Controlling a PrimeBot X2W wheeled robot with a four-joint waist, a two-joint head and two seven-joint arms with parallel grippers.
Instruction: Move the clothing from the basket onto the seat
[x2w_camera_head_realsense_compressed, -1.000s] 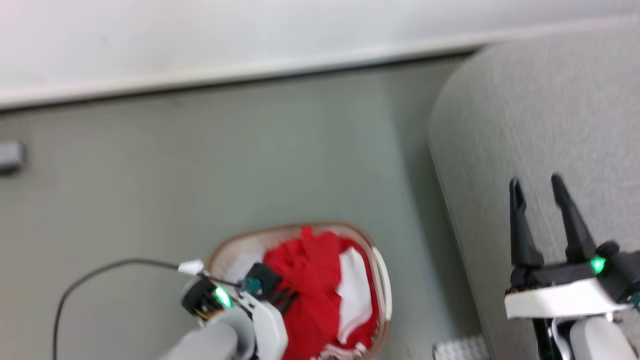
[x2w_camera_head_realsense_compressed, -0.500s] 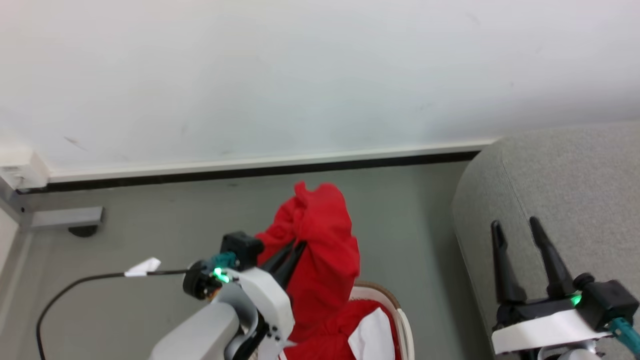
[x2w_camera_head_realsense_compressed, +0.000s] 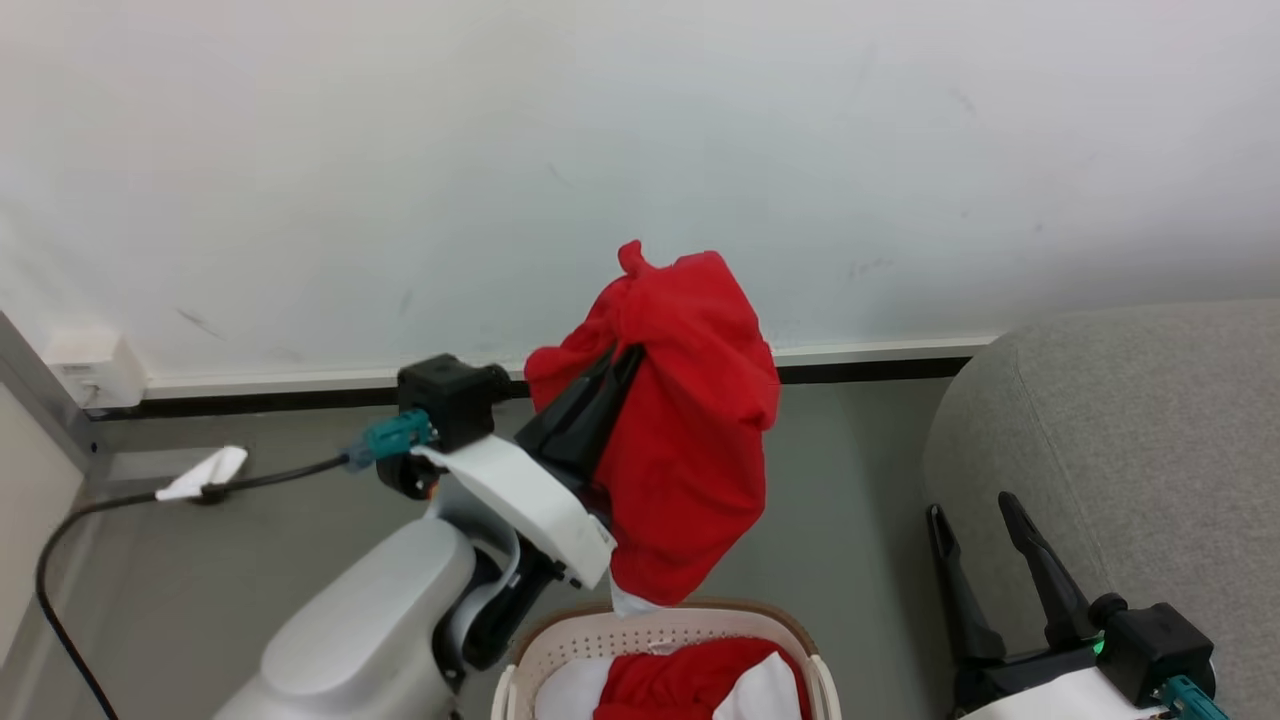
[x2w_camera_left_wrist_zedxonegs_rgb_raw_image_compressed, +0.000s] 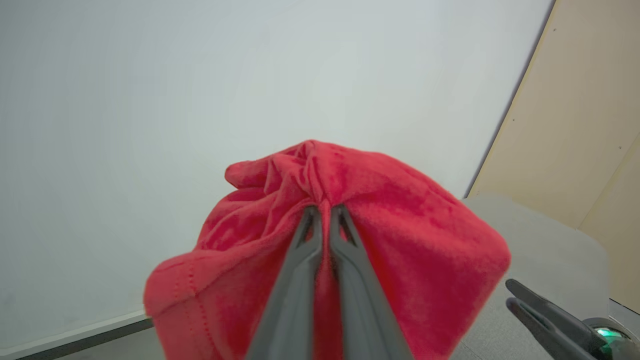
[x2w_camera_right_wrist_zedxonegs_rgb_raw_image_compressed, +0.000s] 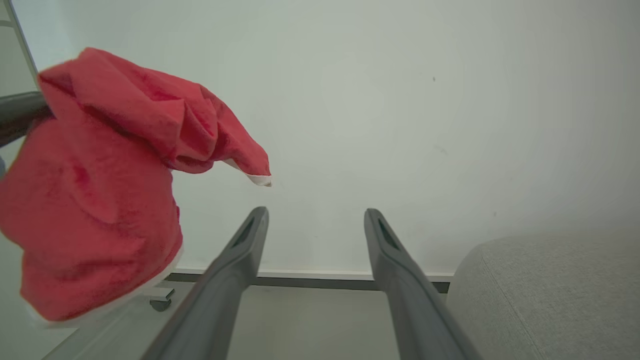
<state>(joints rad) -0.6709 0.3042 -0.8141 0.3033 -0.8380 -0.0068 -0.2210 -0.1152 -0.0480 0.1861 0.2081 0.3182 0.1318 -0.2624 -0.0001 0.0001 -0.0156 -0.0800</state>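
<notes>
Your left gripper (x2w_camera_head_realsense_compressed: 622, 358): both dark fingers pinched shut on a bunched fold of the red garment (x2w_camera_head_realsense_compressed: 690, 440), held at the centre of the head view against the white wall (x2w_camera_head_realsense_compressed: 640, 130). In its wrist view you see a large bunch of red cloth around the fingers.

The red garment: drapes down from that grip, and its white-edged lower end hangs to the rim of the laundry basket (x2w_camera_head_realsense_compressed: 600, 640) at bottom centre. You cannot tell whether they touch.

The laundry basket: cream, perforated, with a brown rim. Red and white cloth (x2w_camera_head_realsense_compressed: 690, 685) lies inside it.

Your right gripper (x2w_camera_head_realsense_compressed: 970, 505): lower right of the head view, fingers spread wide, nothing between them.

The grey sofa (x2w_camera_head_realsense_compressed: 1130, 430): right side of the frame, just behind your right gripper, apart from the raised garment.

A black cable (x2w_camera_head_realsense_compressed: 270, 478): crosses the grey floor (x2w_camera_head_realsense_compressed: 850, 480) at left.
</notes>
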